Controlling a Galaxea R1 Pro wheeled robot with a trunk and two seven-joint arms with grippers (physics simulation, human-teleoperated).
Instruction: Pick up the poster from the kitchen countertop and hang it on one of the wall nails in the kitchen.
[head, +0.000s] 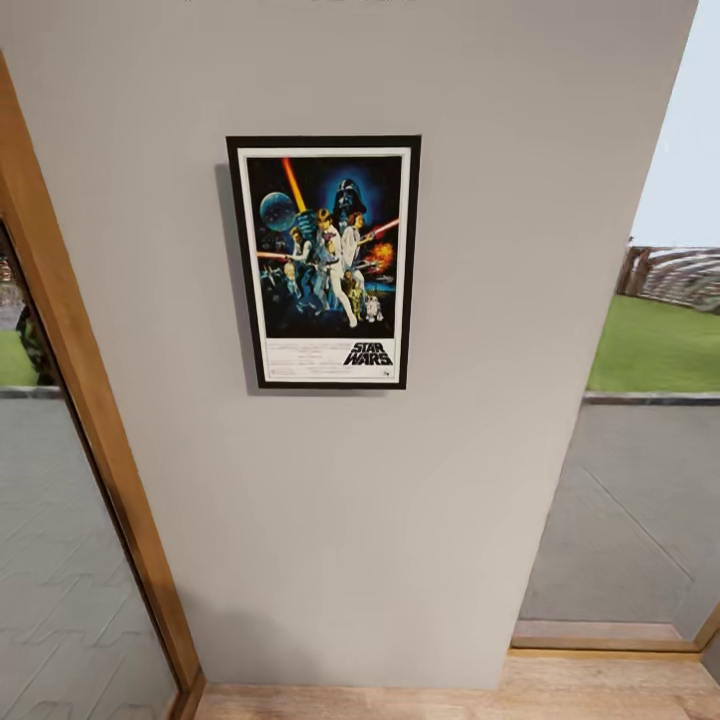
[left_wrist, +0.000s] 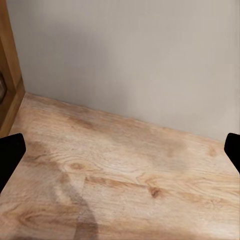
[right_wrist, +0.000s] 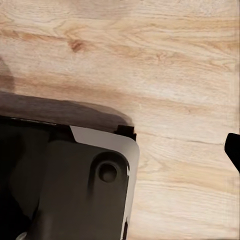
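Poster hangs upright on grey wall, toward its upper part. Left gripper spread wide, empty, over wood floor. Right gripper's state: open, empty.

The wall, plain pale grey, carries the poster, which hangs flat and upright on its upper part, casting a thin shadow to its left. A wooden frame borders the wall on the left. Below, the light wood floor meets the wall's foot; the robot's dark base rests on those boards.
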